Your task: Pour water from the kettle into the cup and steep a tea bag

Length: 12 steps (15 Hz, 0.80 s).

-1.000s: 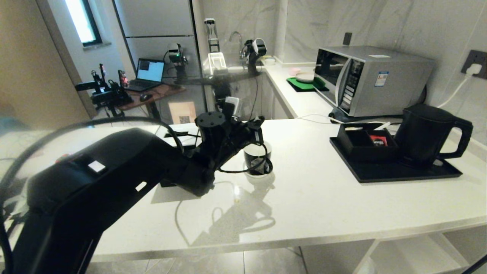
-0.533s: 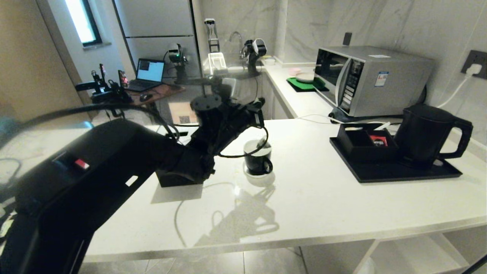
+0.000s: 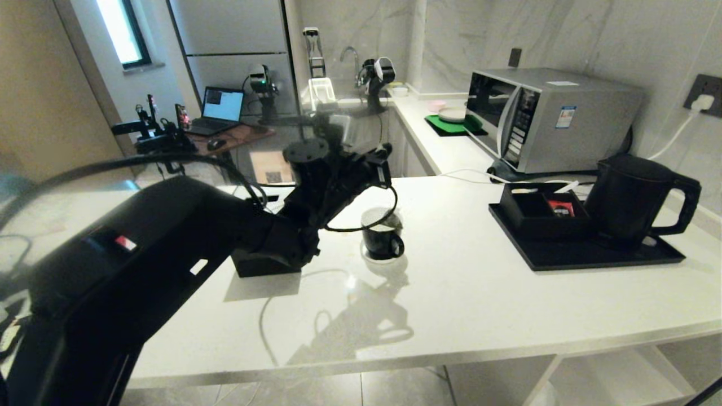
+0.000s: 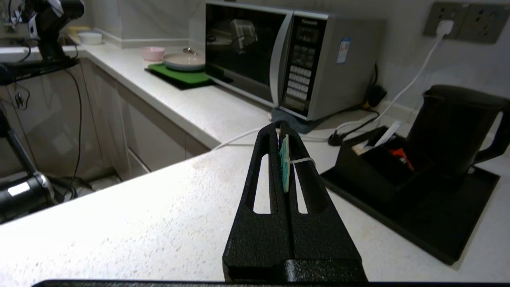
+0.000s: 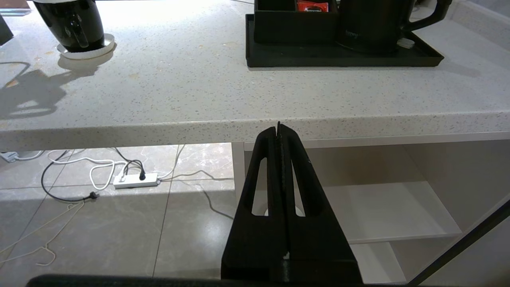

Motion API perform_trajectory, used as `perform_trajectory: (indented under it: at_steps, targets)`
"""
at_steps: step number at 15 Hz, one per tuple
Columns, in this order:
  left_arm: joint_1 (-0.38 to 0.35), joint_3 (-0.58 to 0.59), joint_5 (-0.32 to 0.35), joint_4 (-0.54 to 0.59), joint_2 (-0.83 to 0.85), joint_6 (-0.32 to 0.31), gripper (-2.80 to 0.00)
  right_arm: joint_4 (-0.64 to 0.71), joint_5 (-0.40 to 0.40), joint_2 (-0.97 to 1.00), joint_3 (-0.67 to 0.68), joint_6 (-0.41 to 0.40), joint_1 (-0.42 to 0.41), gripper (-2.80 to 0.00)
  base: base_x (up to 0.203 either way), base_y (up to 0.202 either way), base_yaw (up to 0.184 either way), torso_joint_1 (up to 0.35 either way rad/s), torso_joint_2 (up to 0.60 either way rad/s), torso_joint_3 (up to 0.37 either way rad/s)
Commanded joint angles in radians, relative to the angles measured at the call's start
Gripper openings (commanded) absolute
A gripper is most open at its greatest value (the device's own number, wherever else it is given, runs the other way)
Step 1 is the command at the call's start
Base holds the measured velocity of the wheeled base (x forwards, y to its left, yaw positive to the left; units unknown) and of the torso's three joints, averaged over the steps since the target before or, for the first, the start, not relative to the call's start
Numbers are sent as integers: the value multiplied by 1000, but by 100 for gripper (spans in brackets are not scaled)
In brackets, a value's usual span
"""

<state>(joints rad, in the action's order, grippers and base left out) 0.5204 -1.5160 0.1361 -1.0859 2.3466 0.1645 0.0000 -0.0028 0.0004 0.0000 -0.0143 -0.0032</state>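
Head view shows the left pincer [image 3: 377, 169] clamped on the tea bag's tag [image 4: 284, 167], just above-left of the cup [image 3: 382, 235].

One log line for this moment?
left gripper: shut on tea bag tag, above cup | right gripper: shut, parked | kettle: on tray

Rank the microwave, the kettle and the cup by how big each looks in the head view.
1. microwave, largest.
2. kettle, clearly smaller.
3. cup, smallest by far.
All three stand at different depths on the counter, so this ranks looks only.
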Motion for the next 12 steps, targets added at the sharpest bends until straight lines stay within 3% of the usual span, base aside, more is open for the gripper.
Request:
perform_trajectory:
  at_steps: [1, 12]
  targets:
    - [-8, 16, 0, -10, 37, 0, -280, 0, 0, 1, 0, 0, 0, -280, 0, 0, 0, 0, 0, 0]
    - [-14, 100, 0, -100, 112, 0, -280, 0, 0, 1, 0, 0, 0, -280, 0, 0, 0, 0, 0, 0]
